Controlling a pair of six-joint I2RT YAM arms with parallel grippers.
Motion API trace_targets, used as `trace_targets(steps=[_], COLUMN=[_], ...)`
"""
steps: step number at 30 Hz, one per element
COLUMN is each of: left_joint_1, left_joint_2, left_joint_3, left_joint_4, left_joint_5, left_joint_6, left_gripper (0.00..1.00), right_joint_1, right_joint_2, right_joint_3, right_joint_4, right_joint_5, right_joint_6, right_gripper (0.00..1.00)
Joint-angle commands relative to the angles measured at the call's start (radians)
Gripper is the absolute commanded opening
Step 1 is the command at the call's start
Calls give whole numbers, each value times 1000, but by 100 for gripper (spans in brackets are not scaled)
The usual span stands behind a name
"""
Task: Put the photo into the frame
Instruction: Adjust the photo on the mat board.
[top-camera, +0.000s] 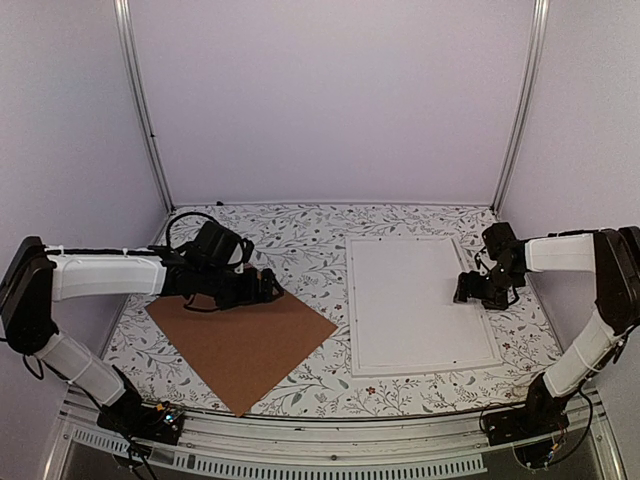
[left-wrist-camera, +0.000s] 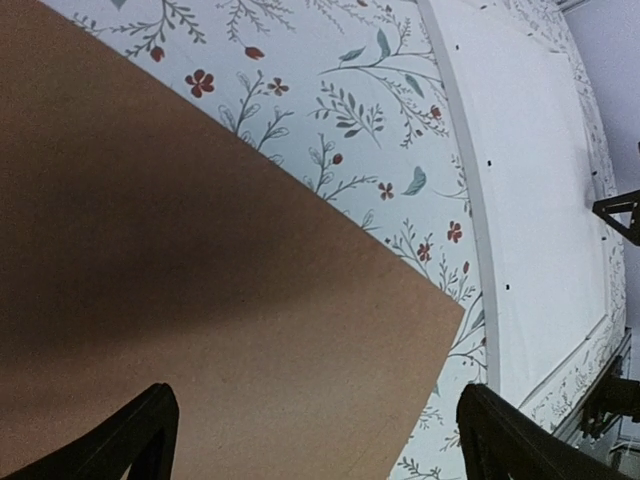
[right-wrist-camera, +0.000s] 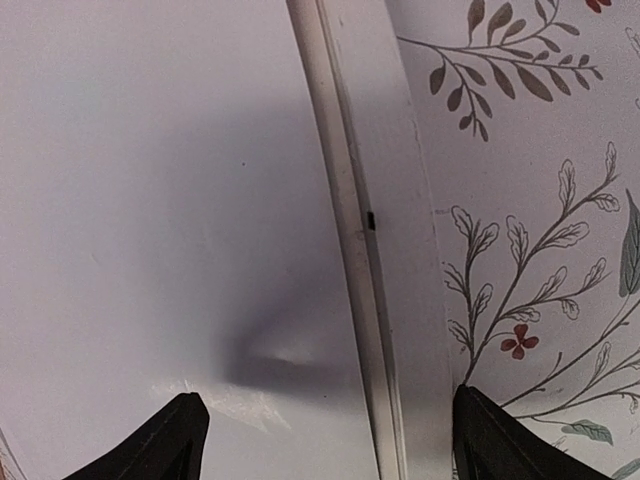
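The frame (top-camera: 352, 310), with its thin white rim, lies flat at the right of the table. A plain white sheet (top-camera: 420, 300) fills it; no dark landscape print shows in any view, so I cannot tell whether this sheet is the photo face down. My right gripper (top-camera: 466, 290) is open and empty, low over the frame's right rim (right-wrist-camera: 375, 200), with one finger over the white sheet (right-wrist-camera: 150, 180) and the other over the tablecloth. My left gripper (top-camera: 272, 285) is open and empty over the far corner of the brown backing board (top-camera: 245, 340).
The brown backing board (left-wrist-camera: 200, 250) lies turned like a diamond at the left, its right corner close to the frame's left rim (left-wrist-camera: 465, 150). The floral tablecloth (top-camera: 300, 240) covers the table. Booth walls and metal posts (top-camera: 145, 110) close in the back and sides.
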Motion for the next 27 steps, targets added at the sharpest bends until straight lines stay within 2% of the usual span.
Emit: trace_targets(steps=[1, 15, 27], left_joint_1=[-10, -8, -7], left_joint_2=[-63, -60, -67], left_joint_3=[-43, -25, -27], left_joint_4=[-60, -112, -133], left_joint_5=[-90, -140, -168], left_joint_6=[11, 38, 43], left_gripper=[100, 100, 100], right_joint_1=[-6, -6, -7], right_joint_2=[29, 57, 59], right_joint_3=[-8, -7, 51], right_joint_4=[46, 39, 15], right_joint_5=[-42, 11, 35], right_joint_6=[-18, -39, -48], right_gripper=[86, 70, 64])
